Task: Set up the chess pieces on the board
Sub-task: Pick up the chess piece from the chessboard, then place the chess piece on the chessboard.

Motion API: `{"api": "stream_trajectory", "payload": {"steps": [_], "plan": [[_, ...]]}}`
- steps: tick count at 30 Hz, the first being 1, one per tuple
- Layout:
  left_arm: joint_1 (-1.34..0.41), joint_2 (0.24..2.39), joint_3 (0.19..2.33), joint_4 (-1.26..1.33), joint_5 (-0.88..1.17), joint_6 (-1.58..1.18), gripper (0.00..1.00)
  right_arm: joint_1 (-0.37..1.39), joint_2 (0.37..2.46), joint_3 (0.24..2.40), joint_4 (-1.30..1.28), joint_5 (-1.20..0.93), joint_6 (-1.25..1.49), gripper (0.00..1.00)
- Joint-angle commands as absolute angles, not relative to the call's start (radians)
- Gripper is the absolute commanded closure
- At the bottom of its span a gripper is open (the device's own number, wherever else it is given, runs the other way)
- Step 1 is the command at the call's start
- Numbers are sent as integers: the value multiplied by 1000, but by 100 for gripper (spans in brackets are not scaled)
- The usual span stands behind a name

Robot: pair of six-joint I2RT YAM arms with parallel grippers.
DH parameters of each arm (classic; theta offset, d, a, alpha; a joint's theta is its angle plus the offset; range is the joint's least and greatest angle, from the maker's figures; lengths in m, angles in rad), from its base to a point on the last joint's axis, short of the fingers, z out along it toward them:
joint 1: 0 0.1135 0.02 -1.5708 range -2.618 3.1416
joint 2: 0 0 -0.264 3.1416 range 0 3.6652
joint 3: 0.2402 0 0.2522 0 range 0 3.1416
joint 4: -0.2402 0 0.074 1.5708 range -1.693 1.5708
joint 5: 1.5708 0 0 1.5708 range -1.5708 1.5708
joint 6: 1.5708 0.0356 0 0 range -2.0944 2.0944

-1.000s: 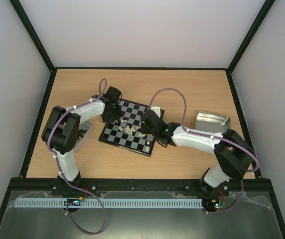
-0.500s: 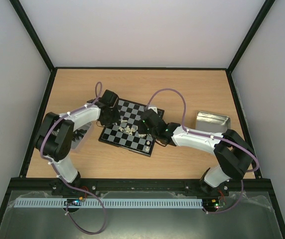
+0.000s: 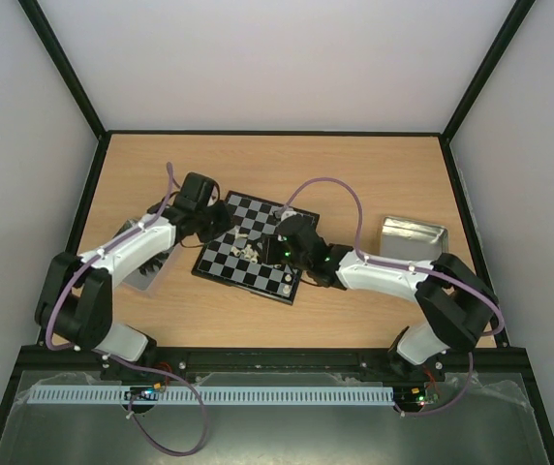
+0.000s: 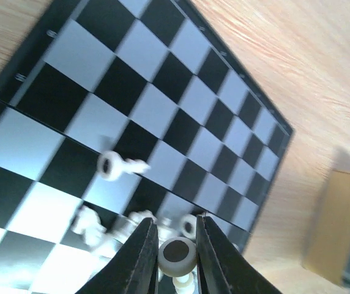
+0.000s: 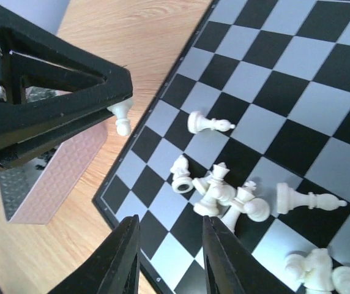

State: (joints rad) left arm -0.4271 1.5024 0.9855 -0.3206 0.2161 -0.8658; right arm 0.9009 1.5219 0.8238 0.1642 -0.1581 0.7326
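Observation:
The chessboard [image 3: 227, 263] lies mid-table, slightly turned. A heap of tipped white chess pieces [image 3: 248, 250] lies on its near half; it also shows in the right wrist view [image 5: 224, 191] and the left wrist view [image 4: 132, 223]. One white piece [image 5: 208, 124] lies apart from the heap. My left gripper [image 3: 219, 215] hovers over the board's left edge, shut on a white pawn [image 4: 177, 255], which the right wrist view shows hanging from its tips [image 5: 122, 119]. My right gripper [image 5: 169, 245] is open and empty, above the board beside the heap [image 3: 275, 248].
A silver tray [image 3: 413, 234] sits at the right. Another tray [image 3: 151, 263] lies left of the board, under the left arm, with a pinkish side wall. One white piece [image 3: 288, 284] stands near the board's front corner.
My left arm has swung out to the left and its gripper has drawn back from the heap to the board's left edge, holding the pawn. The right gripper has shifted only slightly.

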Motion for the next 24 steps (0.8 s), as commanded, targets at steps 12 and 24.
{"api": "stream_trajectory", "payload": {"steps": [12, 24], "plan": [[-431, 1340, 824, -39, 574, -1201, 82, 898, 1417, 723, 409, -212, 821, 58], [-431, 1299, 781, 34, 620, -1301, 82, 897, 1423, 733, 457, -173, 841, 68]]}}
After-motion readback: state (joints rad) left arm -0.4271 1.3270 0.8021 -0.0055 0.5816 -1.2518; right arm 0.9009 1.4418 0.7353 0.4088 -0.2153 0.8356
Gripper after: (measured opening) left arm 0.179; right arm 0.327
